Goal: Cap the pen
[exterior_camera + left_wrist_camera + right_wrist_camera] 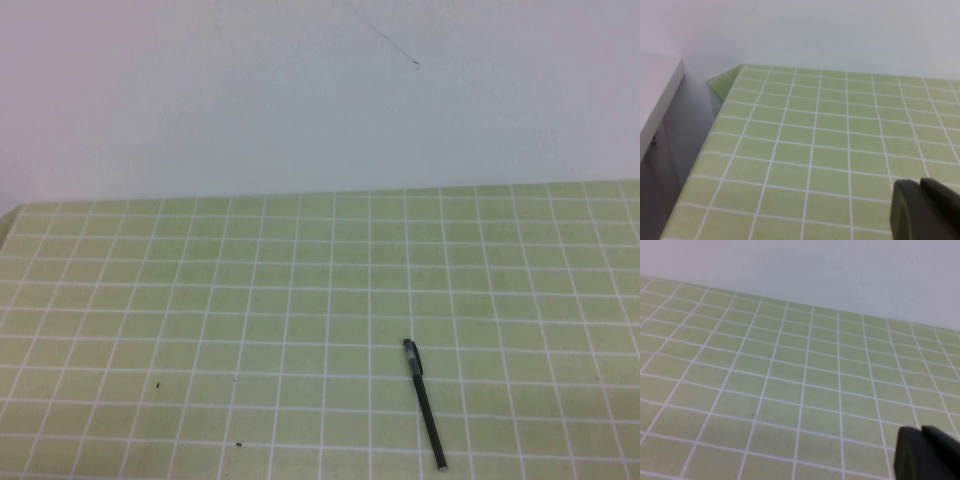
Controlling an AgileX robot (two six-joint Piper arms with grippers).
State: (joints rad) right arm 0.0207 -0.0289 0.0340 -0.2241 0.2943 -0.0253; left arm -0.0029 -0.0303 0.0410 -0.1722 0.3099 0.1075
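The pen [424, 404] lies flat on the desk [200, 300], on the green cloth with white grid lines, toward the near edge and to the right of the middle in the high view; it is thin and black, and it runs at a slight slant, its thicker greyish end pointing away toward the wall [300, 90] and its other end nearest the robot; nothing touches it, and no arm shows in the high view. The left gripper [920, 207] appears only in the left wrist view, as a dark shape at the edge of the picture, hanging above bare cloth near the desk's left corner; its fingers are pressed together and hold nothing; beside that corner stands a pale grey piece of furniture [657, 95]. The right gripper [922, 452] appears only in the right wrist view, likewise a dark shape above bare cloth; it too is closed and empty; the pen is in neither wrist view.
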